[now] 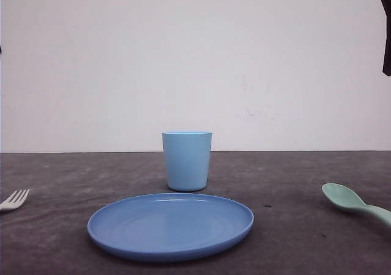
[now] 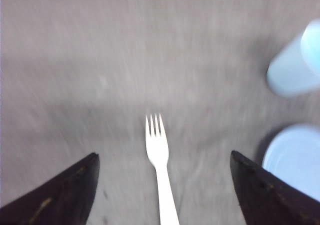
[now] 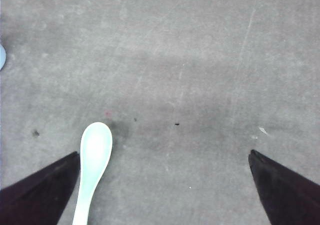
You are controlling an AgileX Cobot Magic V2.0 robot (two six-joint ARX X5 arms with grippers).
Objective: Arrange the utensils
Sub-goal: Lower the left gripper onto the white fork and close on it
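Both utensils look like light, stiff, slick plastic lying flat on the table [image 1: 293, 238], so I'd pinch each mid-handle. The white fork [image 2: 159, 157] sits between the spread left claw [image 2: 162, 190] fingers; the mint-green spoon [image 3: 93, 160] lies just beside one finger of the spread right claw [image 3: 165, 190].

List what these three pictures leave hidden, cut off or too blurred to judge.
- Fork: front view, handle cut by the picture edge.
- Spoon: front view, handle end cut by the edge.
- Cup: left wrist view, blurred and cropped.
- Plate: left wrist view, mostly cut off, partly behind a finger.
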